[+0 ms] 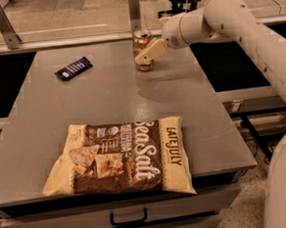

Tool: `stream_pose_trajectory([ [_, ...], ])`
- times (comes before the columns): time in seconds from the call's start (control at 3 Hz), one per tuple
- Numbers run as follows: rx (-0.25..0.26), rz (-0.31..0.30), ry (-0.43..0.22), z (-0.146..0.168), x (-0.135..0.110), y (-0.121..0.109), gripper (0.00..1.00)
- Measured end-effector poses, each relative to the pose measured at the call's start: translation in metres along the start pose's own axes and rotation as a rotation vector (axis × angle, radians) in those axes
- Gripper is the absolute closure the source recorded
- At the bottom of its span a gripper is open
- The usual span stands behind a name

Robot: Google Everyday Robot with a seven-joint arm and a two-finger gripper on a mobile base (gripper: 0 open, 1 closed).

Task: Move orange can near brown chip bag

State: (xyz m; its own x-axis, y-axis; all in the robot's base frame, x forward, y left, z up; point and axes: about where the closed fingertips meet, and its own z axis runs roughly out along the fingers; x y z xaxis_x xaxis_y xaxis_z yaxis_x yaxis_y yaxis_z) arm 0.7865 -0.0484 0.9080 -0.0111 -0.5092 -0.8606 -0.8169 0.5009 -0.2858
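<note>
Pincer (146,55) is meeting the orange can (141,43) at the bench's (107,96) far side, presumably for pickup; grip: cannot tell. Brown chip bag (121,156) is lying well apart.

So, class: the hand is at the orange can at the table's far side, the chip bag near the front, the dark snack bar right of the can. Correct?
No: in the camera view the dark snack bar lies left of the orange can. The rest holds: hand at the can, brown chip bag near the front.
</note>
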Motion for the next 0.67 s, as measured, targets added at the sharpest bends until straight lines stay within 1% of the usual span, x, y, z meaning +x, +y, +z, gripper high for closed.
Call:
stream_pose_trajectory([
  [0.33, -0.026, 0.069, -0.022, 0.016, 0.002, 0.0, 0.19],
  [0.67, -0.074, 0.135, -0.042, 0.015, -0.004, 0.017, 0.41],
])
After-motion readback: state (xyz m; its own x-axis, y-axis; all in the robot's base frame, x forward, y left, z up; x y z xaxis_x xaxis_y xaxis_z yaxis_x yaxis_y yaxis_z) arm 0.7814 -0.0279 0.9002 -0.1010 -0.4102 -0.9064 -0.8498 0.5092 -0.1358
